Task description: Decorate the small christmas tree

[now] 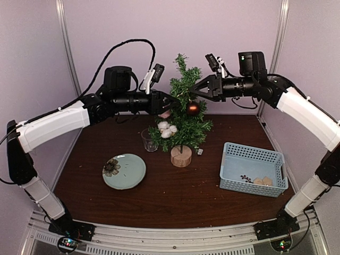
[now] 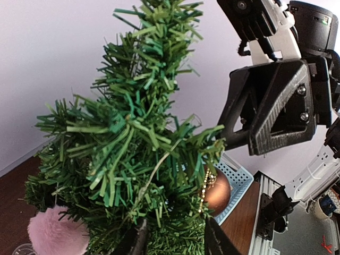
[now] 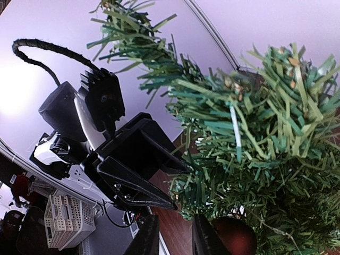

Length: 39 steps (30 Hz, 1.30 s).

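The small christmas tree (image 1: 184, 114) stands on its wood stump (image 1: 181, 156) at mid table. A copper ball (image 1: 193, 108), a pink pompom (image 1: 165, 113) and white cotton puffs (image 1: 167, 129) hang on it. My left gripper (image 1: 172, 101) is against the tree's upper left side, jaws open with branches between the fingers (image 2: 139, 241); the copper ball (image 2: 219, 192) hangs just right of them. My right gripper (image 1: 193, 91) is at the tree's upper right, open and empty, just above the ball (image 3: 237, 237). The tree fills both wrist views (image 2: 138, 143) (image 3: 249, 159).
A drinking glass (image 1: 149, 140) stands left of the stump. A teal plate (image 1: 130, 172) with a dark flower ornament (image 1: 111, 167) lies front left. A blue basket (image 1: 234, 159) with a few small ornaments stands at the right. A small object (image 1: 200, 152) lies beside the stump.
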Available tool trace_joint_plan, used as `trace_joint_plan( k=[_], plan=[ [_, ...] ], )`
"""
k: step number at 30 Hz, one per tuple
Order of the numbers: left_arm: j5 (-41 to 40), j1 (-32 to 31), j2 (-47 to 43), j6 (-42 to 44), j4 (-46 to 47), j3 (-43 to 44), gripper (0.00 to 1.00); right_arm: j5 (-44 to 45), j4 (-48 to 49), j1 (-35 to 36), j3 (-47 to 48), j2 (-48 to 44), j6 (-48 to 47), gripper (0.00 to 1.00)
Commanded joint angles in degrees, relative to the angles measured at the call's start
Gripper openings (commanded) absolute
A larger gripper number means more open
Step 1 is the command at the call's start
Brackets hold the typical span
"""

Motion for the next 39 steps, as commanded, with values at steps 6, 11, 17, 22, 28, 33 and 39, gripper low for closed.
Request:
trace_joint_plan(
  k=[6,11,17,22,28,33,39],
  plan=[
    [0.52,0.24,0.32,-0.52,3.80,1.06,0.35,-0.84,-3.62,0.60,3.86,1.71,-3.13,0.21],
    [0.47,0.24,0.65,-0.61,4.06,1.17,0.35,-0.78,-5.02,0.87,4.15,2.18,-4.32,0.21],
    [0.45,0.24,1.08,-0.61,4.18,1.56,0.35,-0.02,-6.17,1.09,6.24,3.45,-5.01,0.21],
    [0.49,0.25,1.35,-0.61,4.22,1.84,0.35,1.15,-7.48,1.09,7.14,4.16,-5.55,0.21],
    [0.57,0.24,1.44,-0.36,4.18,1.83,0.35,2.80,-7.57,1.08,6.75,4.00,-4.49,0.17],
    [0.60,0.24,1.49,-0.20,4.26,1.94,0.35,3.54,-6.93,0.75,6.33,4.08,-2.76,0.14],
    [0.75,0.24,1.53,-0.17,4.18,1.89,0.35,3.86,-4.55,0.27,5.75,4.08,0.32,0.13]
  ],
)
